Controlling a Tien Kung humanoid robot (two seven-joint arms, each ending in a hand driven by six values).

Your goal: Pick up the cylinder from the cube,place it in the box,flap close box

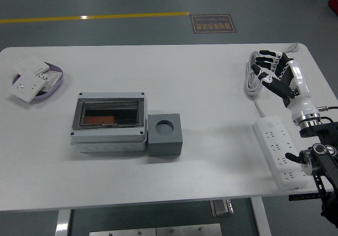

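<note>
A grey box (pixel 109 123) with a shut clear lid sits left of centre; something orange (pixel 100 120) shows through the lid. A dark grey cube (pixel 165 135) stands against the box's right side; the round hole in its top holds nothing. My right hand (pixel 272 69) is open, fingers spread, near the table's far right edge, well away from the cube and box. The left hand is not in view.
A white power strip (pixel 280 153) lies at the right with its coiled cable (pixel 251 80) beside my hand. A purple dish (pixel 54 80) with white switch plates (pixel 27 84) sits at the far left.
</note>
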